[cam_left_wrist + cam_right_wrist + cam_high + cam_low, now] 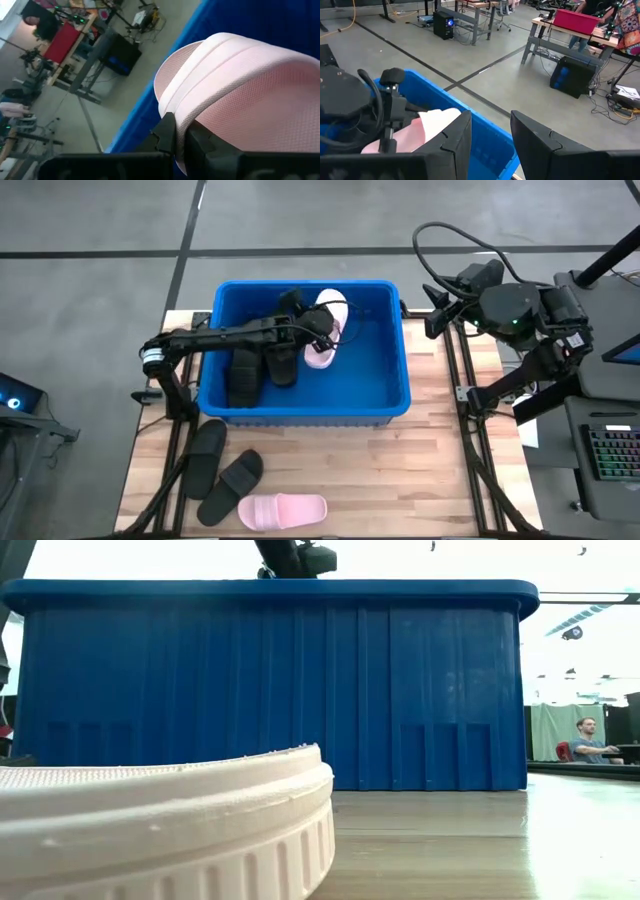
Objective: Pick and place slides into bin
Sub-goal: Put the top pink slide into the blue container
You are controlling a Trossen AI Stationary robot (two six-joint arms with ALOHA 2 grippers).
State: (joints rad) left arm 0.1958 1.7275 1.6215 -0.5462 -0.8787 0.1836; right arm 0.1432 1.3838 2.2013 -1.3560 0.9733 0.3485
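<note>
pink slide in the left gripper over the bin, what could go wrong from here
The left gripper is shut on the pink slide by its edge only, so it may twist or slip early. It hangs above the bin next to black slides, so it could land propped on them. The right gripper waits open outside the bin.

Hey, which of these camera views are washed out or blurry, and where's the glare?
Low view: the room above the bin is blown out white, and the pink slide right at the lens is soft. Left wrist view: the pink slide held in the left gripper fills the frame, with the room behind it blurred. High view: evenly lit, no strong glare.
</note>
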